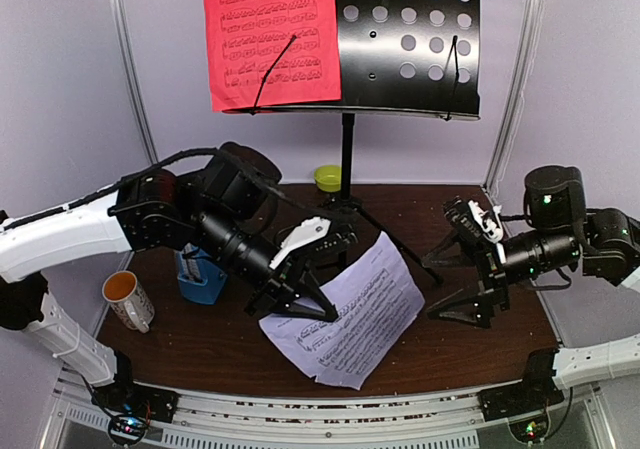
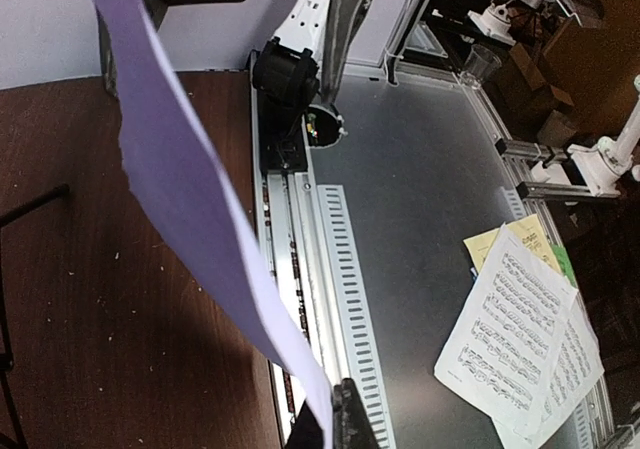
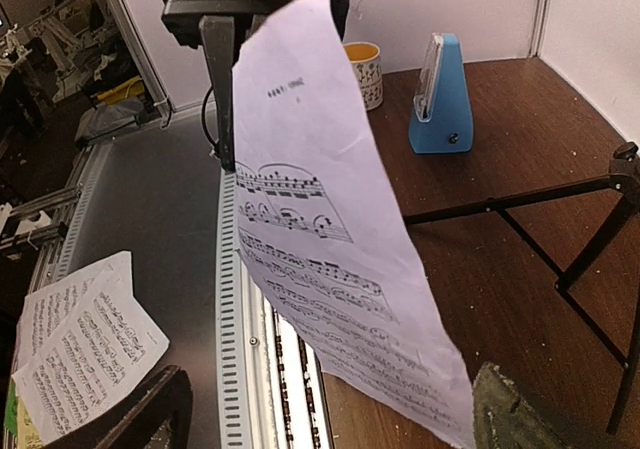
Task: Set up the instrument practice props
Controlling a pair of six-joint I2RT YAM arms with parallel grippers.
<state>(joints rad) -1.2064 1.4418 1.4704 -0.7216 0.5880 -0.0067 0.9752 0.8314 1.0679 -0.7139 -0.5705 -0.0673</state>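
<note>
My left gripper (image 1: 305, 304) is shut on the left edge of the white music sheet (image 1: 350, 319), which it holds tilted above the table's front. In the left wrist view the sheet (image 2: 190, 199) curves down into the closed jaws of the left gripper (image 2: 340, 409). To the sheet's right, my right gripper (image 1: 452, 287) stands open and holds nothing. Seen from the right wrist, the sheet (image 3: 330, 249) hangs ahead of the right gripper (image 3: 330, 419) and its spread fingers. The red music sheet (image 1: 270, 34) rests on the left half of the black music stand (image 1: 410, 29). The blue metronome (image 3: 442, 94) stands behind the left arm.
A white mug (image 1: 128, 299) sits at the table's left front beside the metronome (image 1: 200, 274). A lime-green bowl (image 1: 327, 177) is by the stand's post. The tripod legs (image 3: 520, 204) spread across the table's middle. Loose music pages (image 2: 520, 339) lie below the table's front rail.
</note>
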